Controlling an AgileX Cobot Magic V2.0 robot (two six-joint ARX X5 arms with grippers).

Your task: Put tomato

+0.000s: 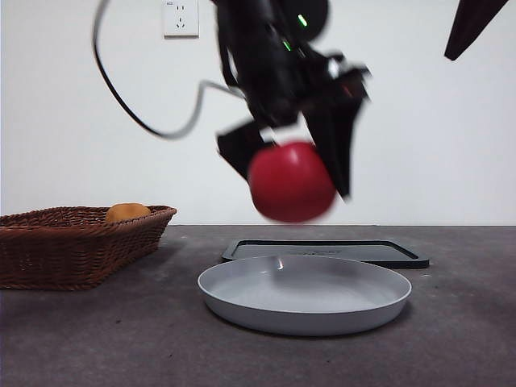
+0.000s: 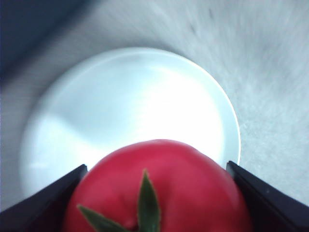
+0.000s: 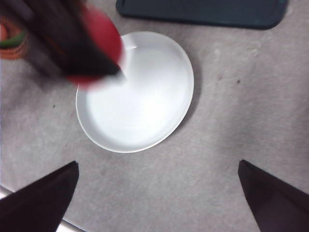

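My left gripper [image 1: 294,173] is shut on the glossy red tomato [image 1: 291,182] and holds it in the air above the white plate [image 1: 305,293]. In the left wrist view the tomato [image 2: 159,188], green stem up, fills the space between the two black jaws, with the plate [image 2: 120,101] below. The right wrist view shows the blurred left arm with the tomato [image 3: 104,36] over the plate's [image 3: 140,101] edge. My right gripper [image 3: 157,193] is open and empty, high above the table; in the front view it shows only as a black tip [image 1: 472,28] at the top right corner.
A woven brown basket [image 1: 72,242] with an orange-yellow fruit [image 1: 127,213] stands at the left. A dark flat tray [image 1: 326,251] lies behind the plate. A cable [image 1: 137,97] hangs from the left arm.
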